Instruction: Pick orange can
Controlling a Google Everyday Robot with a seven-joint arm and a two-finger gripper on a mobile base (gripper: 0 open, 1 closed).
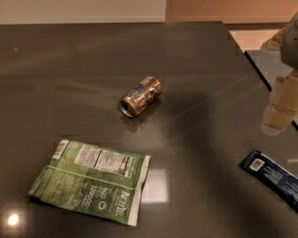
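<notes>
Nearest the camera, a flat green crinkled chip bag (91, 185) lies label-up on the dark glossy table (49, 68). To the right of it, close to the table's right edge, rests a flat dark blue foil packet (277, 178). Above that packet the robot's cream-coloured tool (283, 105) hangs at the right border of the view, holding nothing; whether it is released or clenched I cannot tell.

Farther back, near the middle of the table, the small orange-copper metallic drink can with white and blue label patches (140, 96) lies on its side, silver round end turned toward the lower left. It sits well apart from the tool and clear of both the bag and the packet.

The main risk is rolling: a can on its side on such a smooth surface would likely scoot away if the tool nudges its curved wall off-centre. A low sideways approach could also drag the blue packet along.
</notes>
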